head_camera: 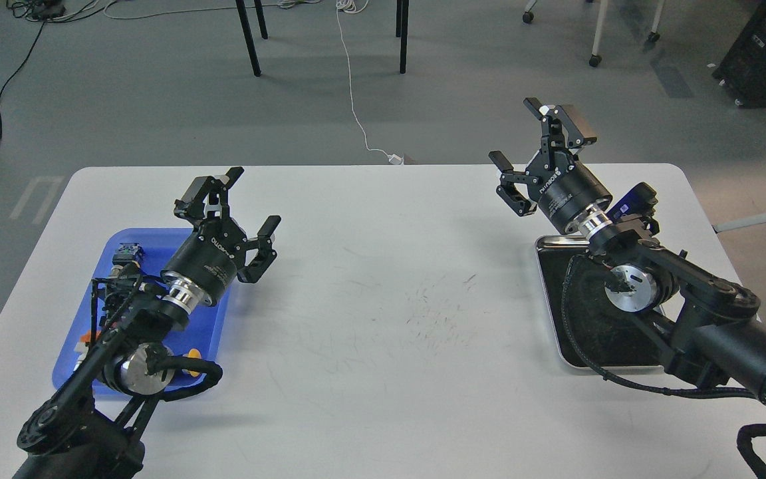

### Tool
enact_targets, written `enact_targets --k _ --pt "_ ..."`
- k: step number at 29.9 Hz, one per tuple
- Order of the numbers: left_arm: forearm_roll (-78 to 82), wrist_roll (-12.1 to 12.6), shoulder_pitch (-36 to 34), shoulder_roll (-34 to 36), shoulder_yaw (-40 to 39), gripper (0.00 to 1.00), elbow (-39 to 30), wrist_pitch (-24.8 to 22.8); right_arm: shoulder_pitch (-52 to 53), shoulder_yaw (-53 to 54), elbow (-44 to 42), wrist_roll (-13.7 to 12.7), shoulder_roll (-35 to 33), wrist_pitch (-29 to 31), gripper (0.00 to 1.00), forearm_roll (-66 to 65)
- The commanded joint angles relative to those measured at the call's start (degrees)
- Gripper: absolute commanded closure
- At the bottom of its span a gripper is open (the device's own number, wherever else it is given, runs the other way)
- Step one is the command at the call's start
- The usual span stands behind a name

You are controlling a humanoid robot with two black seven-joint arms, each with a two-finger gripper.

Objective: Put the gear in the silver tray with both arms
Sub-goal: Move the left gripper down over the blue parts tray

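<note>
My left gripper (255, 197) hangs open and empty above the right side of a blue plastic tray (157, 239) at the table's left. Over the far right of the table my right gripper (524, 136) is raised, fingers spread open, holding nothing. Under the right arm lies the silver tray (551, 299), with a shiny rim and a dark speckled floor, partly covered by the arm. In the blue tray I see small parts, one black (128, 253) and one orange (190, 353), mostly hidden by the left arm. I cannot make out a gear among them.
Both trays rest on a white table (383, 319) with scuff marks in its middle. Beyond the far edge, grey floor carries chair legs (249, 40) and a white cable (356, 120).
</note>
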Motion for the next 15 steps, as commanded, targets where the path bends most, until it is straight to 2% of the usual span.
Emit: enact_targets --k 1,6,11,15 --pt "0.24 -0.43 -0.60 0.13 0.71 0.02 0.64 -0.18 -0.27 0.01 -1.77 0.00 -0.05 0.01 0.01 0.08" --pt "-0.11 -0.43 -2.19 0.74 3.08 0.02 1.87 0.26 0.08 0.09 -3.27 0.00 0.12 -0.25 0.01 0.43" --pt "-0.37 -0.52 -2.10 2.59 1.95 0.02 1.96 2.45 -1.32 -0.17 -2.57 0.00 -0.05 0.01 0.01 0.34" --pt "-2.91 0.18 -2.45 5.31 1.68 0.02 1.88 2.37 -1.77 -0.52 -3.01 0.00 -1.54 0.01 0.01 0.16"
